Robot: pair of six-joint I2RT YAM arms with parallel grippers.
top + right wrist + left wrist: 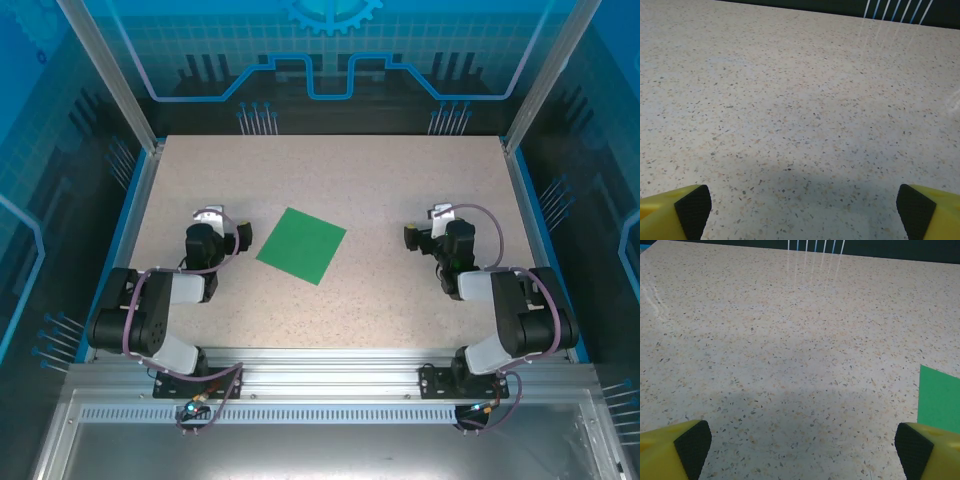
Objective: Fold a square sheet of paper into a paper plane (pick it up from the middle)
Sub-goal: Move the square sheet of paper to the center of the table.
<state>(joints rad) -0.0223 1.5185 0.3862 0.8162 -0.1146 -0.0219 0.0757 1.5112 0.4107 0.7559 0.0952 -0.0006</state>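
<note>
Top external view: my left tool (222,224) and right tool (430,226) both gape wide, holding nothing; the square sheet of paper (301,245) lies flat on the surface (380,180) between them, nearer my left

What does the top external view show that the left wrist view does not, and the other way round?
Top external view: the whole bright-green square sheet of paper, flat, between the left gripper and the right gripper, nearer the left one, touched by neither. Left wrist view: the left gripper's yellow fingers with black pads up close, wide apart. Both: the speckled beige table and the green sheet, though the wrist view catches just a part at its right edge.
</note>
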